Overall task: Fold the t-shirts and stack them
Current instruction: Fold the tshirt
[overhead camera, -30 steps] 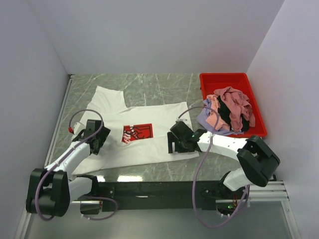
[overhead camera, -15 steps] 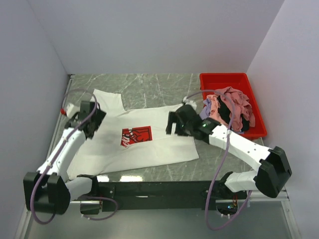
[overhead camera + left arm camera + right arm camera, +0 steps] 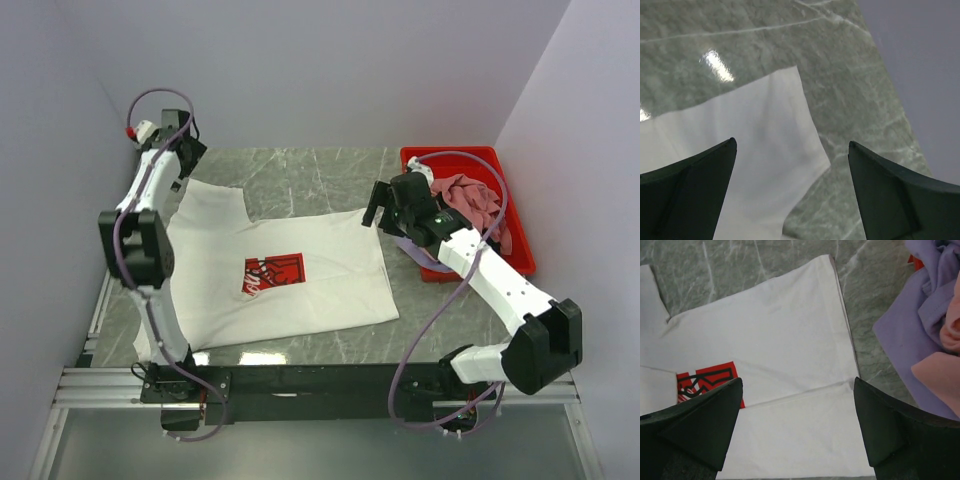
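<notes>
So you're barely started here, going by how things lie. The white Coca-Cola tee [image 3: 300, 250] is spread out flat on the marble table [image 3: 300, 170], red print facing up, and its near side is already folded over toward the middle, with a few soft creases. Nothing is stacked anywhere yet. The rest of the t-shirts are heaped in the red bin [image 3: 450, 160] at the far right: a dusty pink tee [image 3: 470, 195] on top, and a lavender tee [image 3: 900, 325] spilling over the bin's near-left edge onto the table, close to the white one but not touching it. Your left gripper [image 3: 791, 144] sits up over the far-left sleeve with its jaws spread wide and nothing between them. Your right gripper [image 3: 797, 382] hangs above the far-right corner of the white tee, also wide open and empty-handed. My read: you're lining up both far corners for fold 2, so basically the whole job is left, meaning the rest of this tee, then every tee in the bin, then the stacking.
</notes>
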`<state>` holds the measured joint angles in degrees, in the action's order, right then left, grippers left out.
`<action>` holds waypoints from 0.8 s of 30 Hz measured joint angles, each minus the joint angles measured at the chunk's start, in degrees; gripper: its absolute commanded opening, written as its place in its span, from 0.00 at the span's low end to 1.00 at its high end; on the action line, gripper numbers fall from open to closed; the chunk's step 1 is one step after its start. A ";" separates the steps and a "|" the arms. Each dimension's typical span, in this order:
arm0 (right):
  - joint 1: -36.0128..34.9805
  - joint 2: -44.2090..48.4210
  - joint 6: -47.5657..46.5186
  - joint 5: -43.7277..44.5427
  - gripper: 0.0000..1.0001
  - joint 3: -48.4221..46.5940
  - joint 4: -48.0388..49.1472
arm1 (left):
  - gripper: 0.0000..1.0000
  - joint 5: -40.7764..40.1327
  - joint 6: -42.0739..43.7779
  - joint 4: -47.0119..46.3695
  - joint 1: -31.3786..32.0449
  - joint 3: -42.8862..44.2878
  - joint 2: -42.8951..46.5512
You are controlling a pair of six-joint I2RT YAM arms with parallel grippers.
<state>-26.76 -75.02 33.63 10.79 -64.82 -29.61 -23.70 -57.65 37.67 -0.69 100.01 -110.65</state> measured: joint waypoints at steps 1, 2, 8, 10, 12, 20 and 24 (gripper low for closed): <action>0.28 -0.42 -0.13 -0.02 0.97 0.00 -0.07 | 0.98 0.13 0.87 0.55 -0.57 4.44 -4.02; 0.52 -1.03 -0.35 -0.09 0.97 0.00 -0.11 | 0.96 0.37 1.57 3.56 -1.20 10.36 -8.94; 1.53 -3.93 -1.40 -0.55 0.97 0.04 -0.59 | 0.84 1.77 6.54 5.79 -3.28 29.42 -27.15; 1.86 -4.70 -1.70 -0.83 0.97 0.46 -0.59 | 0.79 2.54 7.85 5.66 -3.54 29.29 -28.33; 2.12 -5.09 -1.88 -1.18 0.97 1.25 -0.66 | 0.75 2.95 9.05 4.31 -3.63 28.81 -28.92; 2.93 -5.31 -2.21 -2.03 0.97 2.25 -1.05 | 0.60 3.32 11.34 2.47 -3.58 33.44 -34.49; 3.15 -5.51 -2.25 -2.47 0.96 2.25 -1.03 | 0.55 3.21 11.47 3.17 -3.48 33.11 -35.82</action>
<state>-23.62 -80.53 31.38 8.32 -62.57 -30.63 -20.49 -46.17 40.84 -4.16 133.12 -146.47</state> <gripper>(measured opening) 0.968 0.564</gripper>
